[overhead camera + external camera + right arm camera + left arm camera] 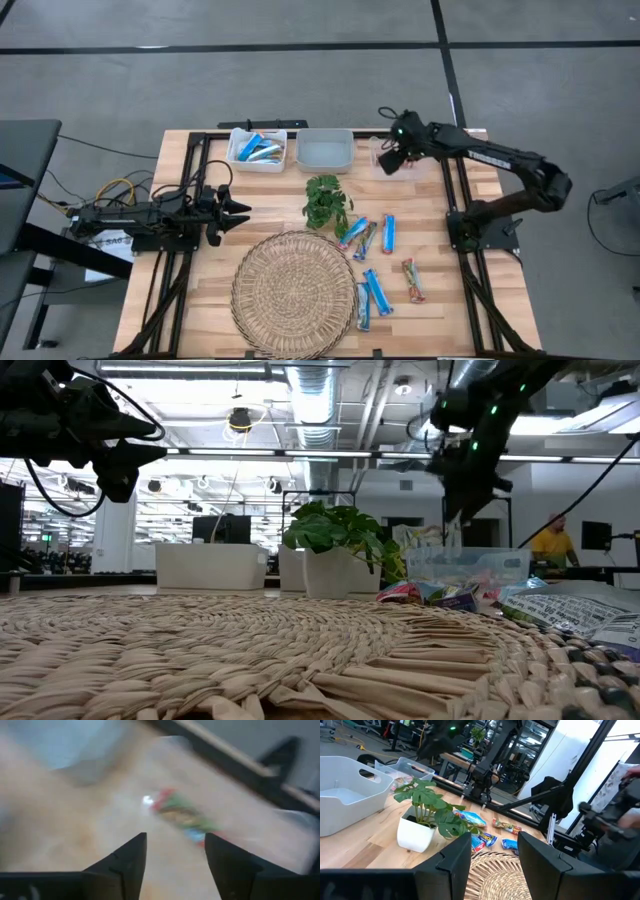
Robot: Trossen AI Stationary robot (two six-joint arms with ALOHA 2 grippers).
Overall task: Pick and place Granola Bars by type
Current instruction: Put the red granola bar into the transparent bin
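Several blue granola bars [377, 292] and one reddish bar [413, 280] lie flat on the table between the plant and the right arm's base. More blue bars fill the far left white bin [258, 150]. My right gripper [392, 160] hangs open over the clear far right bin [378, 150]. In the right wrist view, a reddish bar [182, 817] lies beyond the open right gripper [175, 851]. My left gripper [238, 210] waits open at the table's left, pointing at the plant; the left wrist view shows it open [495, 855].
A small green plant in a white pot [325, 202] stands mid-table. A round woven mat [295, 295] lies at the near edge. An empty-looking middle bin [325, 150] sits between the other two. Black frame rails [455, 200] run along both sides.
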